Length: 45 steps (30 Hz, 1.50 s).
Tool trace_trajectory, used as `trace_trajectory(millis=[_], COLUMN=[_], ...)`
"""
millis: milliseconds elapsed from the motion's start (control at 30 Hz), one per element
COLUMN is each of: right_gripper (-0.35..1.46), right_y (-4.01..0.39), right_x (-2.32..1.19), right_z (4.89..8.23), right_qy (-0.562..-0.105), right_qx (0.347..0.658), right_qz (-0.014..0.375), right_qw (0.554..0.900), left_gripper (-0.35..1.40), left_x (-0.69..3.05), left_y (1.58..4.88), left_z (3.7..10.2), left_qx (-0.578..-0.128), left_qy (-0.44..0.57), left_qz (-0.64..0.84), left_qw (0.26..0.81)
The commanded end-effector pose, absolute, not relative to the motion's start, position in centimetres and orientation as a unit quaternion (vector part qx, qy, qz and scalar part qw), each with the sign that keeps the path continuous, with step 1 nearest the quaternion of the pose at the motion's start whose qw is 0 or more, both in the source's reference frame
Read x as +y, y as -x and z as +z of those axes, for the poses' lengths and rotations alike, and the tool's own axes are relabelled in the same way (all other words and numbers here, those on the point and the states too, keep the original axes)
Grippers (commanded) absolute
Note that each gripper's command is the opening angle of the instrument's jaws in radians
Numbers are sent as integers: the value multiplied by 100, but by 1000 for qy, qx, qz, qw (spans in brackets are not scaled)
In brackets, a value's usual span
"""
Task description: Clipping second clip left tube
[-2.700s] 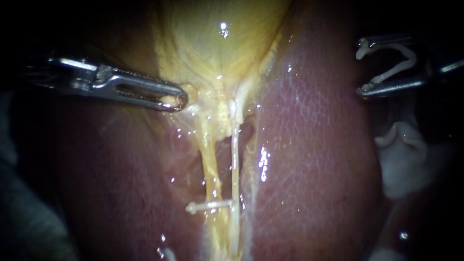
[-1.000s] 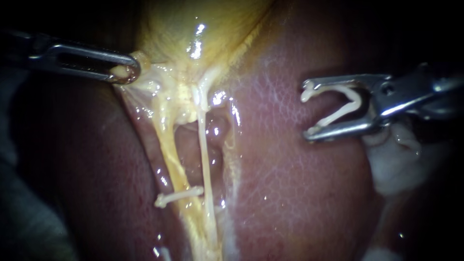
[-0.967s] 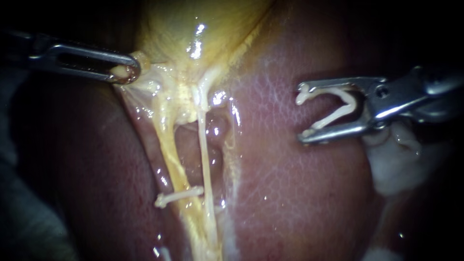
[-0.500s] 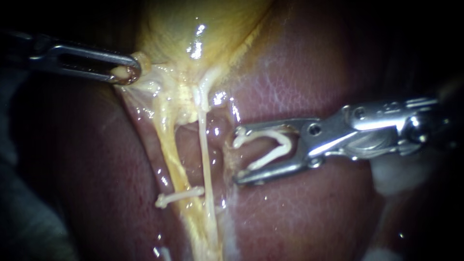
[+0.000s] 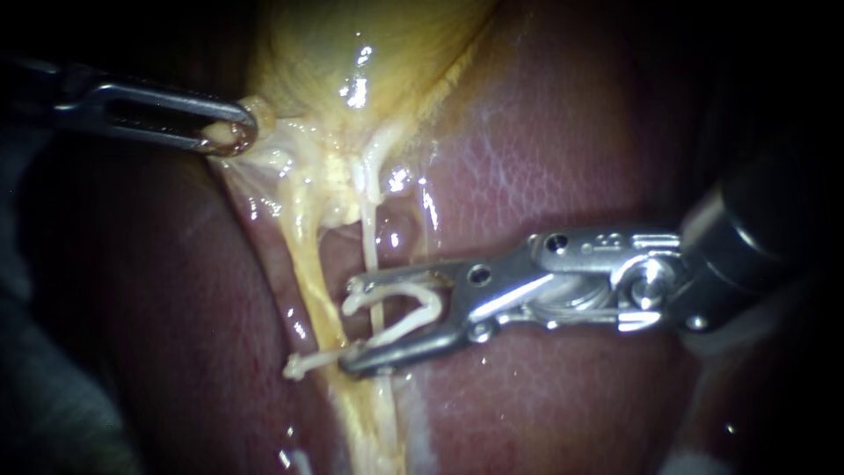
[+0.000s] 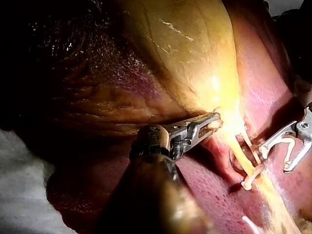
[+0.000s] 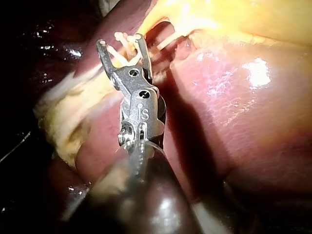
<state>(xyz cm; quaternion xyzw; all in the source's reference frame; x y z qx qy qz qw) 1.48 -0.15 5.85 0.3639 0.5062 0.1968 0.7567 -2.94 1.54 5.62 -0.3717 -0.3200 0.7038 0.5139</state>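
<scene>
My left instrument [image 5: 230, 134] comes in from the upper left, its jaws shut on tissue at the neck of the yellow gallbladder [image 5: 369, 44]; the left wrist view shows the same hold [image 6: 209, 122]. Two tubes run down from the neck: a yellow left tube [image 5: 308, 264] and a thin white tube [image 5: 369, 246]. A closed white clip [image 5: 303, 362] crosses the left tube low down. My right instrument [image 5: 352, 325] reaches in from the right, its jaws wide apart around an open white clip [image 5: 413, 308]. That clip lies in front of the thin white tube, and its tips reach the left tube's edge, just above the closed clip.
Red-brown liver [image 5: 545, 158] lies on both sides of the tubes, and the right instrument's shaft passes over its right lobe. Pale cloth [image 6: 19, 170] lies beside the liver, behind my left instrument.
My right instrument has travelled left and down across the liver with its open clip, from clear of the tubes to lying in front of the thin white tube. The left instrument drew the neck leftward early, then held.
</scene>
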Motion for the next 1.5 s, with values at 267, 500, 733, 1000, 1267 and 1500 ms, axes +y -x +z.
trace_trajectory(millis=[267, 500, 733, 1000, 1267, 1500], right_gripper=[49, 49, 49, 49, 49, 49], right_y=[-145, -143, -152, -170, -192, -205], right_x=[-20, -22, -26, -28, -35, -44], right_z=[621, 642, 655, 658, 649, 628], right_qy=[-370, -371, -367, -364, -384, -411], right_qx=[498, 491, 490, 493, 513, 529], right_qz=[213, 216, 219, 221, 213, 196], right_qw=[755, 758, 760, 758, 737, 716], left_gripper=[-35, -35, -35, -35, -35, -35], left_x=[154, 153, 153, 153, 153, 153], left_y=[294, 294, 294, 294, 295, 296], left_z=[562, 562, 562, 562, 562, 562], left_qx=[-319, -319, -319, -319, -319, -319], left_qy=[371, 371, 371, 371, 371, 371], left_qz=[704, 704, 704, 704, 704, 704], left_qw=[515, 515, 515, 515, 515, 515])
